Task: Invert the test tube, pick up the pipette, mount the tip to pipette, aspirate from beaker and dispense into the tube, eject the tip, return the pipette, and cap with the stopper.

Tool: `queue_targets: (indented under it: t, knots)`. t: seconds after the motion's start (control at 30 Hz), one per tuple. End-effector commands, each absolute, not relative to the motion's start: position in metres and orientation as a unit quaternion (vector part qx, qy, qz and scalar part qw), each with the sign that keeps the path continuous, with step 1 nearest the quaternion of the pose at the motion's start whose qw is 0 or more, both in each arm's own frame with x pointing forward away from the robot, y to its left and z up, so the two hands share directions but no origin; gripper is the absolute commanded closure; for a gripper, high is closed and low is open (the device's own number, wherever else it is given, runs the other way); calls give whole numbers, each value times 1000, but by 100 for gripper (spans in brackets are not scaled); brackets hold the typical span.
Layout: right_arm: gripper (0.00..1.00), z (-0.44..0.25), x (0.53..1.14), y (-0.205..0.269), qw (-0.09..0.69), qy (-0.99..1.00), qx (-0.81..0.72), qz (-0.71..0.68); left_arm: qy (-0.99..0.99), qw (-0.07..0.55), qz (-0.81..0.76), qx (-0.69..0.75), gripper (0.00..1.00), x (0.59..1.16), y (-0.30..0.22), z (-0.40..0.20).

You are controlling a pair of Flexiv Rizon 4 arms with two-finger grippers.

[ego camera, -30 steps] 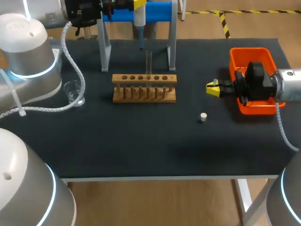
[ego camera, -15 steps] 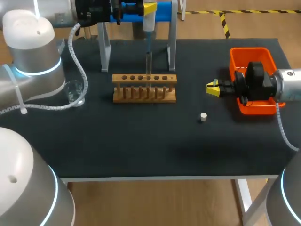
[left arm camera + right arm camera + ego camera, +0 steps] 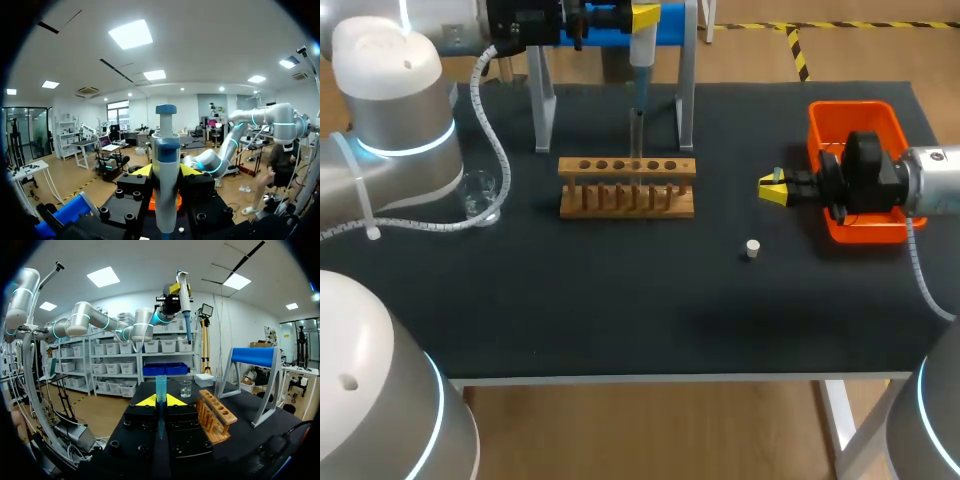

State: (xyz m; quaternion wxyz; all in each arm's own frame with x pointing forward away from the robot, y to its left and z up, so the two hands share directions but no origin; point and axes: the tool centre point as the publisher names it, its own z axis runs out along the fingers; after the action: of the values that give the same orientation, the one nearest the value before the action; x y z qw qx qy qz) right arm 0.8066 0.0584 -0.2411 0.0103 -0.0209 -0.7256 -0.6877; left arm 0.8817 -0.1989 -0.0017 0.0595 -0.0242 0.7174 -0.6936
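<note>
head: pipette (image 3: 642,45) is held clamped in the left gripper (image 3: 642,15), over the test tube (image 3: 637,128) set in the wooden rack (image 3: 627,198) on the counter (image 3: 620,300) | left wrist: pipette is pinched from both sides | right wrist: right gripper (image 3: 160,401) is closed on a slim blue piece (image 3: 160,385)

Head camera looks down; right wrist shares pipette (image 3: 642,40).

A lab: pipette (image 3: 642,45), beaker (image 3: 475,195), test-tube rack (image 3: 627,168) on table (image 3: 620,310).
</note>
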Motion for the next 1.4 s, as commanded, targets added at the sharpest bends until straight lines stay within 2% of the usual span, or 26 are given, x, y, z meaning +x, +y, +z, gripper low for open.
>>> queue_targets:
  t: [0.03, 1.13, 1.4]
  knots:
    - [100, -240, 806, 58, 10, -727, -21, -687, 718, 60, -693, -25, 100, 882, -200, -1]
    - [100, -240, 806, 58, 10, -727, -21, -687, 718, 60, -693, -25, 100, 882, -200, -1]
    - [100, -233, 811, 83, 3, -726, -22, -687, 718, 60, -693, -25, 100, 882, -200, -1]
